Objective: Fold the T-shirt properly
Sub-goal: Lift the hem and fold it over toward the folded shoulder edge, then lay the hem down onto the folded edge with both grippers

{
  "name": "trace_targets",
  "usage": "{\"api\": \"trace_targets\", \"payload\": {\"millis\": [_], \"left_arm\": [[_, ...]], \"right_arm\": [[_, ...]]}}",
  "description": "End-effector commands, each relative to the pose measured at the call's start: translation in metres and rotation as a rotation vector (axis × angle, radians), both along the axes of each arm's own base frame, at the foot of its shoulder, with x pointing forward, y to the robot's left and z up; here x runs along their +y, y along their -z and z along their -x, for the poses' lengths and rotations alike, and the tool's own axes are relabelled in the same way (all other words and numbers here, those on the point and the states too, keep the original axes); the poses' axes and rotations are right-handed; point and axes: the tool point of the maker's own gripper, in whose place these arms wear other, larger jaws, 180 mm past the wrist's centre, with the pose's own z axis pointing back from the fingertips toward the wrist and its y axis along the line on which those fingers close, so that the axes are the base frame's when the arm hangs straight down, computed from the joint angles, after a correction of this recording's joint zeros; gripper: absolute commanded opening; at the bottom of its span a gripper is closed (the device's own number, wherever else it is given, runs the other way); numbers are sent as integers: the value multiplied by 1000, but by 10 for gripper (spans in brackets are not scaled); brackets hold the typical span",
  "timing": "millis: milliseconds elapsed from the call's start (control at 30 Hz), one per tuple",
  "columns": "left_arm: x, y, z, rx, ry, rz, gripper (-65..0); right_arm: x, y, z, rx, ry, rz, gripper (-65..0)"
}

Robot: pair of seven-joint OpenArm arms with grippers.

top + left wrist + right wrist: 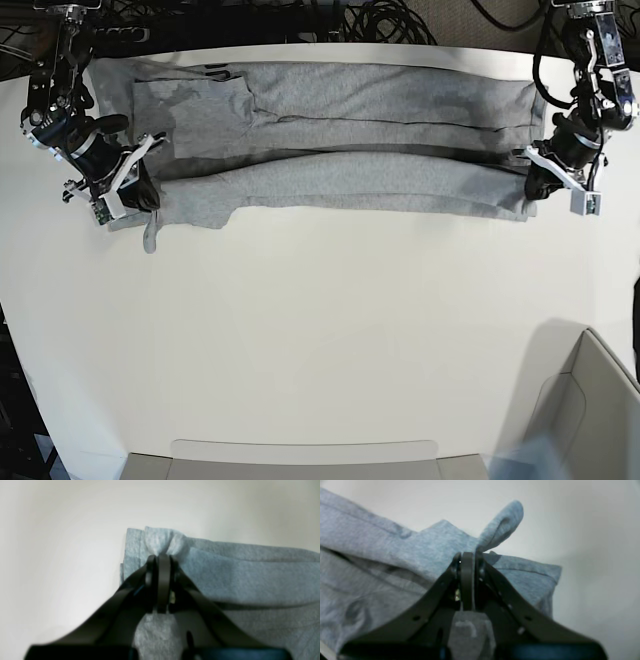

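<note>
**Both ends of the shirt pinched**

We see the T-shirt (340, 150) stretched along the far side of the white table (330, 330), folded lengthwise into a long grey band. Our left gripper (163, 556) has its jaws closed tight on a bunched corner at one end — our right gripper (467, 555) is clamped likewise on the sleeve end, fabric puffing out past its tips.

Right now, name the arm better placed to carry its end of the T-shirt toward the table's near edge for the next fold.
Probably the left gripper: it is shut on a neat squared corner of the T-shirt. The right gripper pinches bunched cloth with a loose flap.
</note>
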Motion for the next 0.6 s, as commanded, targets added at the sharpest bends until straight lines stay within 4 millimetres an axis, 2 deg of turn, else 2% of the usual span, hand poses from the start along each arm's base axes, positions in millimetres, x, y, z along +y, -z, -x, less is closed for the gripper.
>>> {"api": "trace_targets", "payload": {"millis": [0, 133, 300, 467, 567], "left_arm": [[4, -11, -3, -35, 6, -16, -650], [2, -9, 5, -20, 14, -20, -650], [-8, -15, 14, -25, 49, -33, -650], [-8, -15, 16, -20, 50, -37, -650], [1, -9, 28, 25, 32, -49, -650]], "right_arm": [[1, -14, -3, -48, -13, -2, -650], [5, -14, 11, -36, -25, 5, -650], [-13, -27, 14, -68, 61, -32, -650], [-19, -37, 19, -57, 70, -20, -650], [-21, -31, 27, -35, 74, -18, -650]]}}
